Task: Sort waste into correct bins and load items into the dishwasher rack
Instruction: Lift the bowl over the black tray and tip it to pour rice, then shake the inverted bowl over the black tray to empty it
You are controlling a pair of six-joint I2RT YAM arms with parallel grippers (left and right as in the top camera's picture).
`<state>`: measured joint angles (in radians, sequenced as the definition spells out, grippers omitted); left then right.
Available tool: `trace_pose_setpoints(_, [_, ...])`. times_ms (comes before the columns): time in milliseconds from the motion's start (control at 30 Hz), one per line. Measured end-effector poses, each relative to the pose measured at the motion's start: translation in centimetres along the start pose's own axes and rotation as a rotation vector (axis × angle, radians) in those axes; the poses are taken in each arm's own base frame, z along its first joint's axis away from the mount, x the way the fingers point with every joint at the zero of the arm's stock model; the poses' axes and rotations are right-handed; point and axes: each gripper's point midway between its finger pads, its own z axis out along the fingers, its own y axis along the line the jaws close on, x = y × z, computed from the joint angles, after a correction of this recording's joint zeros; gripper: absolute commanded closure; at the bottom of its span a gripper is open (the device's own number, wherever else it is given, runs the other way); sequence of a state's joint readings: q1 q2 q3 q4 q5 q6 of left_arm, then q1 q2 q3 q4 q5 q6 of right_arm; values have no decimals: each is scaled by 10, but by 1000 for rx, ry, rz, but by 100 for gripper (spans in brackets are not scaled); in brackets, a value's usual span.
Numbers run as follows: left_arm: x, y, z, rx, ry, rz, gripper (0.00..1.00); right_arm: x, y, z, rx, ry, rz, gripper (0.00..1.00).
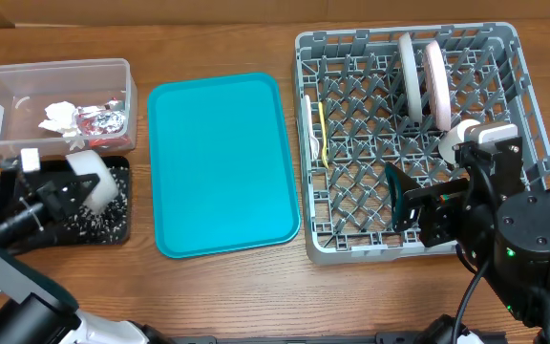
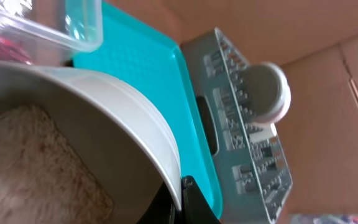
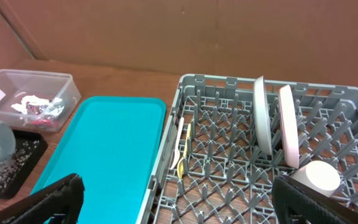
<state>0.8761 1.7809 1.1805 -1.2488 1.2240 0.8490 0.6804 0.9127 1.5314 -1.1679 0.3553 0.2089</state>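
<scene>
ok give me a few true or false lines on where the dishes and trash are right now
1. The grey plate and the white plate both stand on edge in the rack. True.
2. The napkin lies on the teal tray. False: it sits in the clear tub beside the foil wrapper.
3. The left gripper is shut on the bowl, tipped over the black tray. True.
4. The right gripper holds the cup. False: it is open and holds nothing; the cup sits in the rack.
5. Loose grains lie on the black tray. True.
</scene>
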Motion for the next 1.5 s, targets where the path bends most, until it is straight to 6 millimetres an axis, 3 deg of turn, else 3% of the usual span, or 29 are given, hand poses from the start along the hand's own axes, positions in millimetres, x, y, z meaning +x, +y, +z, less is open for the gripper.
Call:
trace_pose_setpoints(167, [-11, 10, -45, -19, -182, -15, 96, 0, 0, 0, 0, 0, 0, 0])
trace_pose_setpoints(300, [-7, 18, -61, -24, -269, -31, 96, 0, 0, 0, 0, 0, 0, 0])
trace_pose_setpoints(667, [-2, 17, -58, 2, -312, 3, 96, 0, 0, 0, -1, -1, 0, 0])
trace_pose_setpoints(1033, [3, -4, -41, 63, -279, 53, 96, 0, 0, 0, 0, 0, 0, 0])
trace_pose_setpoints(1500, [10, -2, -35, 60, -266, 116, 96, 0, 0, 0, 0, 0, 1, 0])
